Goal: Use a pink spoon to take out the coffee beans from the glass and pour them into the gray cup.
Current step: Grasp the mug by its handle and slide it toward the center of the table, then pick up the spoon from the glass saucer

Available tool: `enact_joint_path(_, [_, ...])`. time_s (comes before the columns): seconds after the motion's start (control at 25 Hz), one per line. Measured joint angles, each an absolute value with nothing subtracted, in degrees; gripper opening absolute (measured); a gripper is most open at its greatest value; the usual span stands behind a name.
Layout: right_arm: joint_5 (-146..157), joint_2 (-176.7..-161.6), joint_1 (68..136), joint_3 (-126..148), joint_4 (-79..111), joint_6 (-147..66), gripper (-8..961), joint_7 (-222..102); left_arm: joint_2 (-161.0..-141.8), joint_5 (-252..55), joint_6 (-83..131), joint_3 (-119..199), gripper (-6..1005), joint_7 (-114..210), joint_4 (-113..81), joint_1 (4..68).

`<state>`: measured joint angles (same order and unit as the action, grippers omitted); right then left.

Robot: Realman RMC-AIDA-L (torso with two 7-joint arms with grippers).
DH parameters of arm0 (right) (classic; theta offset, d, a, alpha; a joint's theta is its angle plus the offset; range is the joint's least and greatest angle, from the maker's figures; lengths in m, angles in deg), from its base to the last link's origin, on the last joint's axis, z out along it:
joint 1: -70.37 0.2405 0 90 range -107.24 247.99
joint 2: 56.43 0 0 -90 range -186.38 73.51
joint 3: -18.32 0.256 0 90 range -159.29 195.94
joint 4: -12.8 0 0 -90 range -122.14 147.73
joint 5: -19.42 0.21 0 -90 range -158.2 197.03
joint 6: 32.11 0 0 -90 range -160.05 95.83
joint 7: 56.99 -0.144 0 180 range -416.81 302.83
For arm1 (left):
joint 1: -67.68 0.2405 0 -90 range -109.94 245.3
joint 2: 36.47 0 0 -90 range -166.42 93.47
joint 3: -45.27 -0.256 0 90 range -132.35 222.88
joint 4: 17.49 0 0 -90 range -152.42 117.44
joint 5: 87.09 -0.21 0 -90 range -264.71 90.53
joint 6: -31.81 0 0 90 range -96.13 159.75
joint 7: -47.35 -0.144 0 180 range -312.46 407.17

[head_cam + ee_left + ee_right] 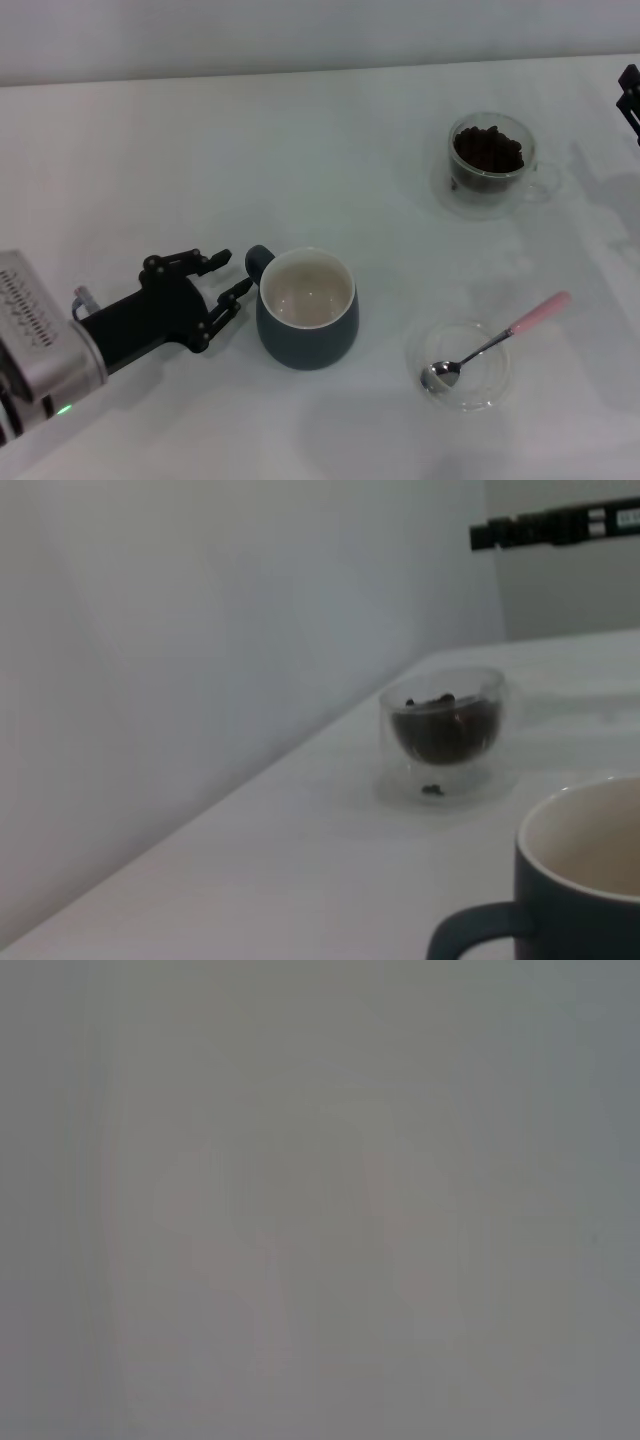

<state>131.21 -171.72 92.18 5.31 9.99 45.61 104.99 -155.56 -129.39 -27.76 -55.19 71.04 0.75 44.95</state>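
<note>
Nothing is done yet: coffee beans [488, 152] fill the glass [490, 166], gray cup [307, 308] is empty (pink spoon [495, 342] untouched); my left end effector [232, 282] is released beside the cup handle, and whether my right end effector [629, 95] is released I cannot tell

The right gripper [629, 100] was cut off at the worktop's far right edge; the right wrist view showed only grey blur.

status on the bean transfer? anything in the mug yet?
Nothing moved yet. The gray cup looks empty inside, and the coffee beans fill the glass. In hand: the left pincer is open beside the cup's handle, holding nothing. The pink spoon lies untouched in the small clear dish. The right pincer sits at the table's far right edge. Left: grasp spoon, scoop, pour.
</note>
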Motion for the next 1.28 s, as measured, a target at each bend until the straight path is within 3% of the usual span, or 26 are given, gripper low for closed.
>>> enact_joint_path(0.36, [131.2, -171.29, 88.82, -0.75, 14.09, 45.4, 790, 91.94, -155.49, -127.84, -36.69, -44.23, 465, 68.97, 0.53, 52.57])
enact_joint_path(0.56, [131.08, -171.12, 85.05, -8.18, 21.63, 44.24, 789, 72.9, -155.39, -127.84, -39.68, -37.83, 631, 68.8, 0.25, 54.94])
enact_joint_path(0.8, [124.8, -169.94, 81.32, -13.63, 28.79, 42.87, 787, 48.24, -155.39, -127.85, -41.98, -31.27, 680, 66.98, 0.18, 55.98])
enact_joint_path(1.28, [111.43, -167.28, 79.84, -13.73, 22.94, 46.6, 783, 26.91, -155.43, -121.77, -44.31, -28.19, 757, 63.88, 0.07, 55.51])
